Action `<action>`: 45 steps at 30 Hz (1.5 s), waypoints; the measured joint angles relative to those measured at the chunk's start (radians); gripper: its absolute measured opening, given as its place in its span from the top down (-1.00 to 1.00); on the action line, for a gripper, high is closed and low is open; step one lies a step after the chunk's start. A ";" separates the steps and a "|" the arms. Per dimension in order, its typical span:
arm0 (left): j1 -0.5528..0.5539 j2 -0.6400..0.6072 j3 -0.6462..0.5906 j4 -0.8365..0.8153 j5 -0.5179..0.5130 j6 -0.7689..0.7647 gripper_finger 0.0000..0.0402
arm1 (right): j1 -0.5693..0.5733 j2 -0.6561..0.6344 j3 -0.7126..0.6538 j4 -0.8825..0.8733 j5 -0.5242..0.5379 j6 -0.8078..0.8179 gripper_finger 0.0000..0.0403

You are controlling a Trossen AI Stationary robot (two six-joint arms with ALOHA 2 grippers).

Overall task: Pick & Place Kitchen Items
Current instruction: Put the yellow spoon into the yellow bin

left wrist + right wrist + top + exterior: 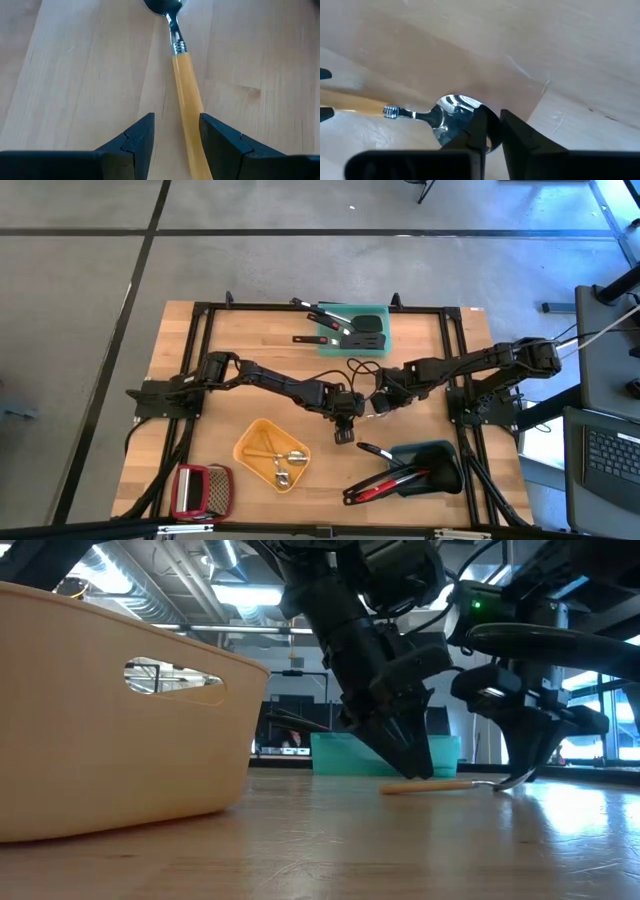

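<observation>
- Spoon (186, 80), wood handle + shiny bowl, lies flat on counter (75, 75), between both grippers, mid-counter.
- L gripper (176, 137): fingers apart, down at counter level, straddling the handle; handle runs btwn them, nearer one finger, not squeezed yet.
- R gripper (492, 132): fingers nearly together, tips at rim of spoon bowl (452, 112); looks like a pinch on the bowl edge, but can't tell if it's truly clamped.
- Step, my read: pick phase for this spoon; both arms on the one item, grasp not secured.
- Next calls for: one firm grip, likely R fingers closing on bowl, then a straight lift. L then needs to let go and stay clear.
- Then carry to a tray; yellow tray (255, 442) w/ small metal spoons (287, 465) seems the likely spot.
- Risk: round handle may roll or skid as fingers close.
</observation>
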 joint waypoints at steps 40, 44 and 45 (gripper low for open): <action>0.086 -0.032 -0.001 0.293 0.384 -0.506 0.20 | 0.004 -0.001 -0.008 0.013 0.151 0.123 0.96; 0.085 -0.031 0.001 0.304 0.302 -0.562 0.11 | 0.004 -0.001 -0.009 0.020 0.190 0.167 0.96; 0.085 -0.031 0.004 0.300 0.287 -0.575 0.08 | 0.004 0.001 -0.009 0.025 0.200 0.182 0.96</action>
